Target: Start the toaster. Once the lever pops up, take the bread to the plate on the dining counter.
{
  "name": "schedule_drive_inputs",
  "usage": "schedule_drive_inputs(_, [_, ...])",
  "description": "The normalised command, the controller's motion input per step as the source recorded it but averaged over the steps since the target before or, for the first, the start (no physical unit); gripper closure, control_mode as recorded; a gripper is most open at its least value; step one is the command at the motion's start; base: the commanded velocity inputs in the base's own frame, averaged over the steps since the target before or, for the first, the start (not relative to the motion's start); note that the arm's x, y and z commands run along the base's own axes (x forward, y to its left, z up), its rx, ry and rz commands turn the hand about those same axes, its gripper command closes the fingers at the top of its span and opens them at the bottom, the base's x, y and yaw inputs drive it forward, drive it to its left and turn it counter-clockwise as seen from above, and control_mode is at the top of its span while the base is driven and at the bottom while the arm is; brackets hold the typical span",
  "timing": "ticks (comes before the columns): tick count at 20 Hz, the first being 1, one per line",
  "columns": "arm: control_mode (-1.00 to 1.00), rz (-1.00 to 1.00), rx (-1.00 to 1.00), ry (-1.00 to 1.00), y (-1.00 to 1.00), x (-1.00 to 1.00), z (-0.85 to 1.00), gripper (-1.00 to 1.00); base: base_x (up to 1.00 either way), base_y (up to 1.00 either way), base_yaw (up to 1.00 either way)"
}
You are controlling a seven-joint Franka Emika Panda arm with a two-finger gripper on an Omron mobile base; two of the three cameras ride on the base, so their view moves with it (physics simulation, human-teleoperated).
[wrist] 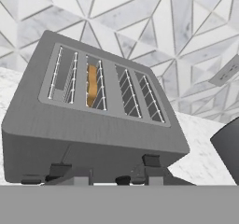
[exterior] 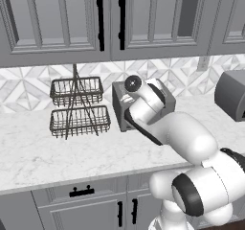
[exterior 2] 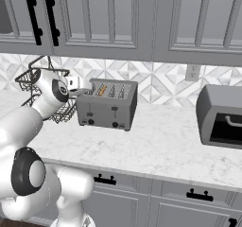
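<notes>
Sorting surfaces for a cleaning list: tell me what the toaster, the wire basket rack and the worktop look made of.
Toaster: looks like brushed grey metal, matte, with faint streaks on its side. Wire basket rack: thin dark wire, probably metal, open mesh you can see through. Worktop: white stone with grey veins, likely marble, smooth.

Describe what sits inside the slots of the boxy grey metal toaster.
The boxy grey metal toaster holds one golden-brown bread slice in its second slot; the slice's lower part is hidden.

The four-slot toaster (wrist: 93, 125) sat tilted in view on the marble worktop (wrist: 205, 143), the bread (wrist: 92, 85) standing in its second slot from the left.
</notes>
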Motion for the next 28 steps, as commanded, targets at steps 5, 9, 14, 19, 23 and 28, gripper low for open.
schedule_drive_inputs(5, [-1.0,0.0,0.0,0.0,0.0,0.0,0.0,-1.0,0.0,0.0,0.0])
schedule_drive_inputs(9, [-1.0,0.0,0.0,0.0,0.0,0.0,0.0,-1.0,0.0,0.0,0.0])
schedule_drive_inputs(14, [-1.0,0.0,0.0,0.0,0.0,0.0,0.0,-1.0,0.0,0.0,0.0])
schedule_drive_inputs(19, [-1.0,0.0,0.0,0.0,0.0,0.0,0.0,-1.0,0.0,0.0,0.0])
schedule_drive_inputs(23, [-1.0,0.0,0.0,0.0,0.0,0.0,0.0,-1.0,0.0,0.0,0.0])
schedule_drive_inputs(28, [-1.0,0.0,0.0,0.0,0.0,0.0,0.0,-1.0,0.0,0.0,0.0])
